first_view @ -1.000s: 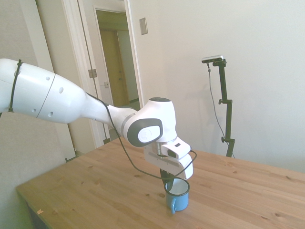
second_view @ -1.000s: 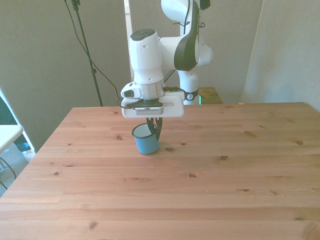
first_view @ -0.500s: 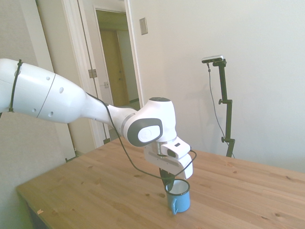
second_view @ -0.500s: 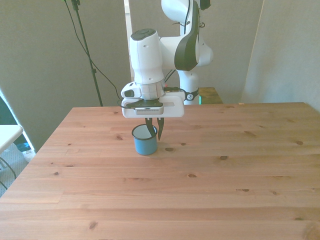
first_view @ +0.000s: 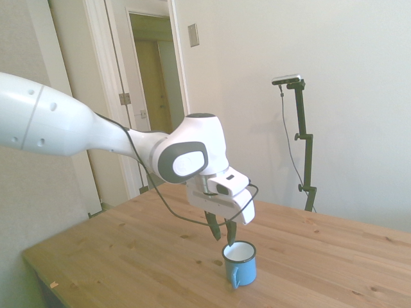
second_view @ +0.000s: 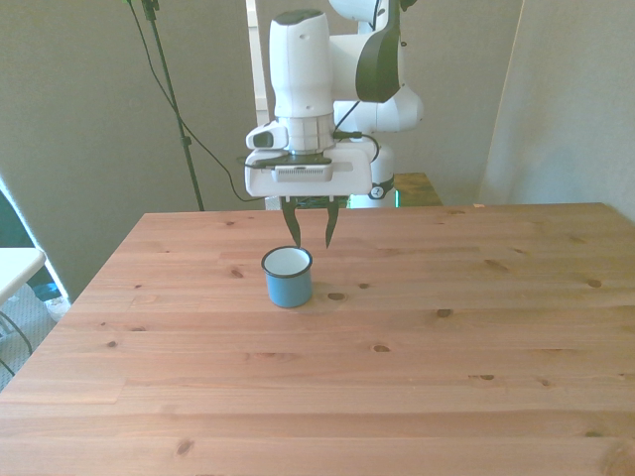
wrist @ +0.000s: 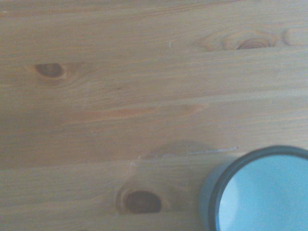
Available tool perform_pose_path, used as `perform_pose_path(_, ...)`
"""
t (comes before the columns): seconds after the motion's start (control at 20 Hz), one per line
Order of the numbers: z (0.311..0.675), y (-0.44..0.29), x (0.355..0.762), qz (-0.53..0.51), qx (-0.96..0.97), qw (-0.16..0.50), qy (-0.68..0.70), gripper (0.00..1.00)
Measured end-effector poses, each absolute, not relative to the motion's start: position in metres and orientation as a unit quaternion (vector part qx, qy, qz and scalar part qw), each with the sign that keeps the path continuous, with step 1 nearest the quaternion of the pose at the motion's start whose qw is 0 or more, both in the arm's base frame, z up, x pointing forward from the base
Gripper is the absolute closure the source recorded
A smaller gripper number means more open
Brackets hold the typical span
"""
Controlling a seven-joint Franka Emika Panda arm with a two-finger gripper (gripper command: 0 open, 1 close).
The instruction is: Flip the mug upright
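Standing upright on the table (second_view: 446,347), the mug (second_view: 288,277) has fingers (second_view: 290,226) spread above.

side cam stands off one side of the table (first_view: 128,256) looking across it at mid range, front cam looks from across the table slightly downward, wrist cam looks straight down at the wood from close up; all three share the mug (first_view: 240,262).
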State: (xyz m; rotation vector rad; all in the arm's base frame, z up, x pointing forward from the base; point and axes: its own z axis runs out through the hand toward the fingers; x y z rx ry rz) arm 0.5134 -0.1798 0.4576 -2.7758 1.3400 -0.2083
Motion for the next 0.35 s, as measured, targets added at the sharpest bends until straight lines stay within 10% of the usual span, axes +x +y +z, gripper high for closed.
perform_pose_path(0.35,0.460,-0.125,0.451,-0.075,-0.909,0.037,0.409,0.00)
